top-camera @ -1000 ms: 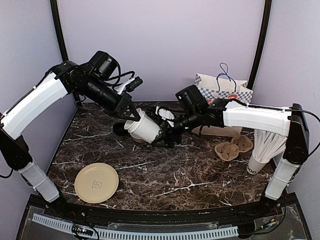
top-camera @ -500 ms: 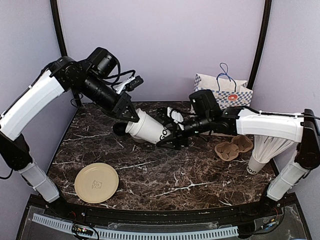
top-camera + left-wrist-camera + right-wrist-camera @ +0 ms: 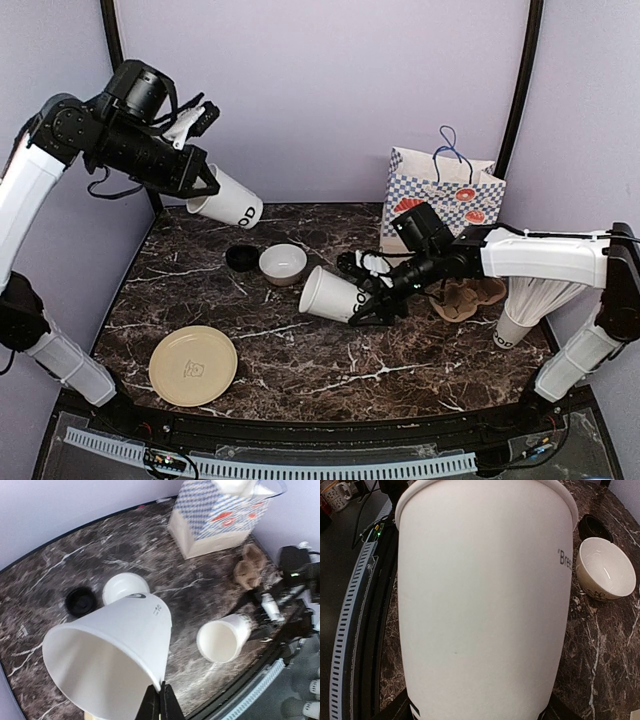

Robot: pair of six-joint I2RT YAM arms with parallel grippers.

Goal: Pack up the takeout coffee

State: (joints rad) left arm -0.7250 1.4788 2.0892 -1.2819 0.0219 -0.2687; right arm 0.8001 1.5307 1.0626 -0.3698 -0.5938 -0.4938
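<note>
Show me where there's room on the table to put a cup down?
The biggest bare marble is at the front middle, between the tan plate and the cup of sticks. There is room left of the black lid. The right back is crowded: bag, cardboard carrier and the right gripper holding a tipped cup. The left gripper holds a raised cup.

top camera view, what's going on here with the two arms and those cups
Each arm holds an empty white paper cup. The left gripper pinches the raised cup by its rim, up in the air at the back left. The right gripper grips the low cup near its base, lying sideways low over the table's middle. The black lid and white bowl sit on the table. Neither cup is in the cardboard carrier or the checked bag yet.
</note>
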